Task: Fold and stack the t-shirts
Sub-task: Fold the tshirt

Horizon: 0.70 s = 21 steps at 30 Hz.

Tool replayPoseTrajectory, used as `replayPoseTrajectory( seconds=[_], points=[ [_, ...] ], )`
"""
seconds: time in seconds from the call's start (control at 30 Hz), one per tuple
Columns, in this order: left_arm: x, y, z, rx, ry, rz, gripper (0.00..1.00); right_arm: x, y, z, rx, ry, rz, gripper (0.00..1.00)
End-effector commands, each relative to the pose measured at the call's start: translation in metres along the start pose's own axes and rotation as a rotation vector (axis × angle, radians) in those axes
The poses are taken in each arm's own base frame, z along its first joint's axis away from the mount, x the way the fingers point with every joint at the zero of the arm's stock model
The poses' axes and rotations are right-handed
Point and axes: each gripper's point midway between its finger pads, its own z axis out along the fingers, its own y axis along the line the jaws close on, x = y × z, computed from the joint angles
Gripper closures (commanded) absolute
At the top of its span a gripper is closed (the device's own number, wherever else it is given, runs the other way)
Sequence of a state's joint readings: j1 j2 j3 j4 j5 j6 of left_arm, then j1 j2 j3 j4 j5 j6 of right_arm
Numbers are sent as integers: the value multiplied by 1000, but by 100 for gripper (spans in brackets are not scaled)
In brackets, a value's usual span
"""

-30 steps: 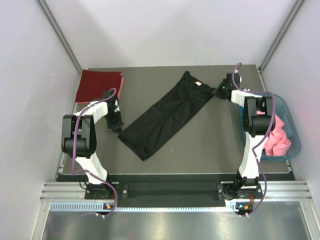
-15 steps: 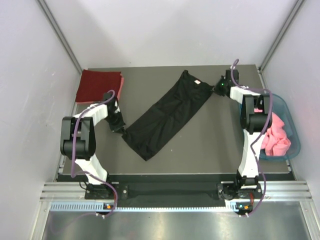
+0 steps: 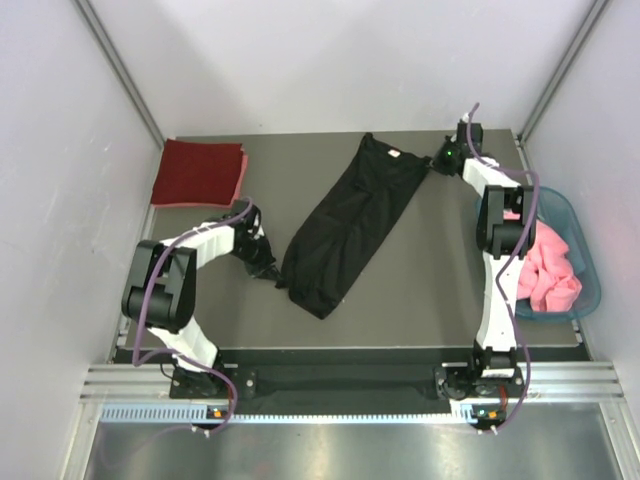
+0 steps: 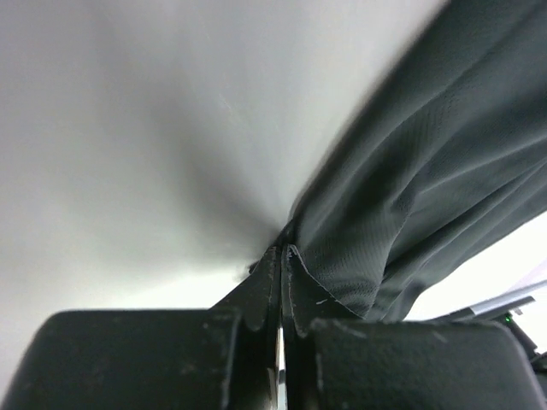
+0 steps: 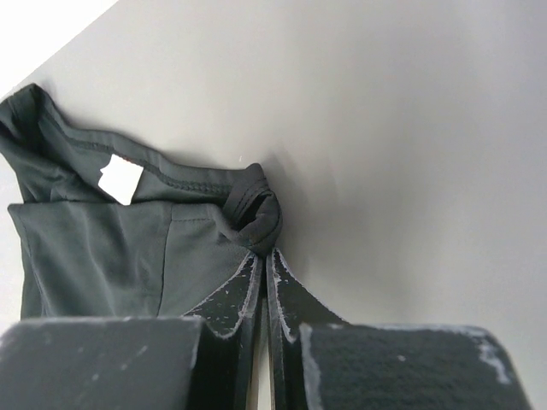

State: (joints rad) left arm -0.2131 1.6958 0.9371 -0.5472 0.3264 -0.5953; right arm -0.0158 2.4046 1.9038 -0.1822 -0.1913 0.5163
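Note:
The black t-shirt (image 3: 352,230) lies folded lengthwise in a long strip, slanting from the far right to the near middle of the table. My left gripper (image 3: 272,274) is shut on its near-left corner; the cloth (image 4: 410,179) runs off to the right from the closed jaws in the left wrist view. My right gripper (image 3: 437,162) is shut on the bunched far corner (image 5: 256,213) near the collar and its white label (image 5: 120,178). A folded dark red t-shirt (image 3: 197,172) lies at the far left. A pink t-shirt (image 3: 550,272) sits in the basket.
A teal plastic basket (image 3: 588,262) stands at the right table edge beside the right arm. A pink edge (image 3: 243,172) shows under the red shirt. White walls close in the table on three sides.
My left gripper has dragged the near end of the black shirt to the right and nearer. My right gripper has pulled the far end farther back. The strip now lies steeper.

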Motion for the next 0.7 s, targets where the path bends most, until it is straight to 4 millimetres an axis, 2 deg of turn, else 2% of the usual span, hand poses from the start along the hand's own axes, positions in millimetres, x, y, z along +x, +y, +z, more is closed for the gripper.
replayPoseTrajectory(
  seconds=[0.0,0.07,0.1,0.2,0.27,0.3,0.37,0.43,0.47,0.5,0.53,0.57,0.6,0.63,0.67],
  points=[
    [36,5,5,-17,89,-75,100,-25,6,0,-32,-33,-15,98],
    [38,1,5,0,83,-88,100,-24,6,7,-42,-26,-12,98],
    [41,-4,5,12,88,-81,100,-32,11,6,-55,-41,-9,97],
    [45,-10,7,33,96,-91,100,-38,15,11,-73,-51,-5,97],
    [45,-2,9,-11,91,-93,100,-35,17,16,-95,-40,-5,96],
    [43,2,9,-34,85,-89,100,-40,22,14,-113,-47,-9,93],
    [39,9,10,-87,86,-75,100,-38,26,12,-129,-25,-12,89],
    [35,10,10,-101,78,-66,100,-35,26,8,-130,-11,-15,79],
    [32,14,10,-128,61,-63,100,-41,32,-2,-138,-23,-18,73],
    [31,17,9,-149,60,-62,100,-32,28,-3,-128,-5,-12,68],
    [27,19,9,-167,47,-51,100,-33,29,-8,-124,-7,-9,63],
    [23,24,8,-196,29,-43,100,-42,36,-21,-130,-27,-14,57],
    [22,26,8,-210,28,-40,100,-32,31,-25,-115,-7,-3,51],
    [20,27,7,-217,23,-30,100,-32,31,-30,-107,-6,1,47],
    [17,29,7,-234,13,-24,100,-39,34,-45,-88,-22,13,38]
  ],
)
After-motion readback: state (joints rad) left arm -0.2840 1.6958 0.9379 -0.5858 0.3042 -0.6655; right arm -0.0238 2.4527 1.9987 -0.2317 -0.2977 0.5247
